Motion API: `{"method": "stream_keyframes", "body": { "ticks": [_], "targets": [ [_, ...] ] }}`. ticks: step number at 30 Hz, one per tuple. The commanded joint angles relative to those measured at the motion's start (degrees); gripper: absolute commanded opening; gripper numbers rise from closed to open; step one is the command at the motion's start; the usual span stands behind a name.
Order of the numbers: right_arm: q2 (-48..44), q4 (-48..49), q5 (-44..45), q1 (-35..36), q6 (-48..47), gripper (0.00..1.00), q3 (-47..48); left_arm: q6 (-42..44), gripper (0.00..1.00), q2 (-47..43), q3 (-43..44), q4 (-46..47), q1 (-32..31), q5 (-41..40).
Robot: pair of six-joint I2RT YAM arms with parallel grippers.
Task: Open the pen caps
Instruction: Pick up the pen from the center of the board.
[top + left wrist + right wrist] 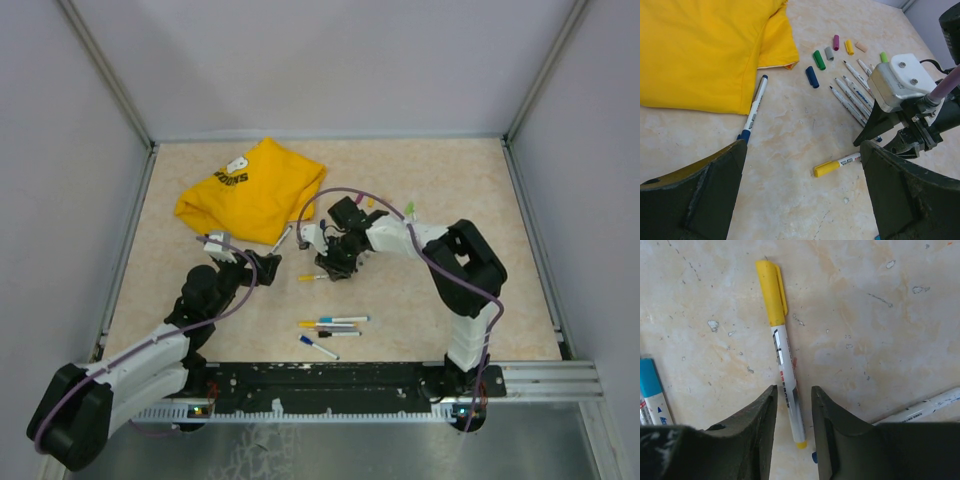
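Right claw, jaws narrow but not clamped, straddles the lower barrel of the yellow-capped pen lying on the tabletop, long axis up-frame, cap at upper left; left claw, wide open, stands farther off.

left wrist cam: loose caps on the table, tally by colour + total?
blue cap: 1
green cap: 1
grey cap: 1
purple cap: 1
yellow cap: 1
peach cap: 1
light green cap: 1
Total: 7 loose caps
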Motion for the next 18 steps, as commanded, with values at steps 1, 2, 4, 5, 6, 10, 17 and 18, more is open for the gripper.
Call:
{"method": "stream_keyframes", "body": {
  "ticks": [1,2,4,5,6,10,17,18],
  "targets": [
    [0.5,-0.71,0.36,1.09,-0.56,0.31,2.68,0.46,1.0,-0.77,-0.85,2.11,0.38,0.4],
    [0.43,-0.67,0.76,1.34,-0.82,0.29,2.43,0.46,1.0,-0.91,-0.9,2.11,0.33,0.39],
    [0.27,-0.4,2.63,2.15,-1.33,0.25,1.76,0.46,1.0,-1.01,-0.88,2.11,0.38,0.33],
    [0.06,-0.09,3.79,2.63,-1.38,0.22,1.32,0.41,1.0,-1.01,-0.9,2.04,0.31,0.31],
    [-0.02,0.33,4.81,3.1,-1.2,0.2,0.97,0.45,1.0,-1.02,-0.85,2.02,0.37,0.3],
    [-0.39,0.68,6.25,3.97,-0.17,0.08,0.67,0.49,1.0,-1.96,-0.69,1.4,0.37,0.24],
    [-3.23,1.2,2.05,3.29,3.88,0.0,0.59,-3.68,1.0,-3.78,-2.82,4.38,0.38,3.31],
    [-3.91,1.32,0.88,2.99,4.44,0.0,0.59,-4.48,1.0,-3.32,-3.0,5.25,0.33,4.15]
  ]
}}
